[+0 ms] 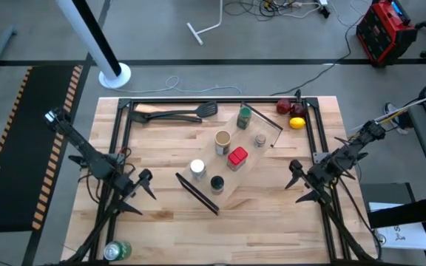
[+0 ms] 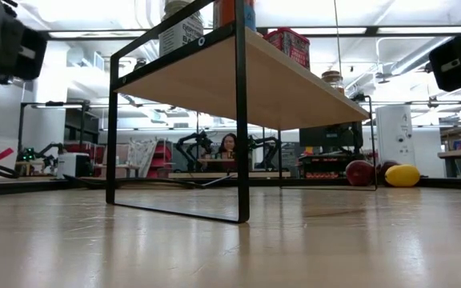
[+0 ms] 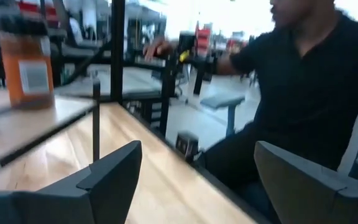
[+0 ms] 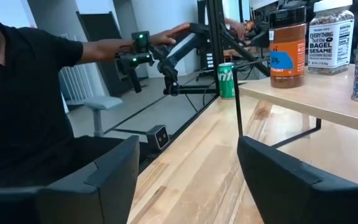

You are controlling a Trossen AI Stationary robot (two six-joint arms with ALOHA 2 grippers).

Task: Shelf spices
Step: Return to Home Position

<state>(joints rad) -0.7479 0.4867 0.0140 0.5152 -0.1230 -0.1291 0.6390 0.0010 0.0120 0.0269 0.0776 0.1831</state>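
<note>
The shelf (image 1: 254,159), a pale board, stands raised on thin black legs (image 2: 242,160) in the middle of the table. The spices stand on it. They are a green jar (image 1: 243,116), a tan open cylinder (image 1: 222,140), a small shaker (image 1: 260,140), a red tin (image 1: 237,157), a white-capped jar (image 1: 197,168) and a black-capped jar (image 1: 217,183). My left gripper (image 1: 145,185) hovers open to the shelf's left, nothing between its fingers (image 3: 114,171). My right gripper (image 1: 296,177) hovers open to the shelf's right, also touching nothing (image 4: 188,142).
Black spatulas (image 1: 176,114) lie at the far left. A yellow lemon (image 1: 296,123) and dark red fruit (image 1: 285,106) sit at the far right. A green can (image 1: 117,251) stands at the near left corner. A black tube frame (image 1: 124,103) rims the table. A person in black (image 3: 316,81) is beside it.
</note>
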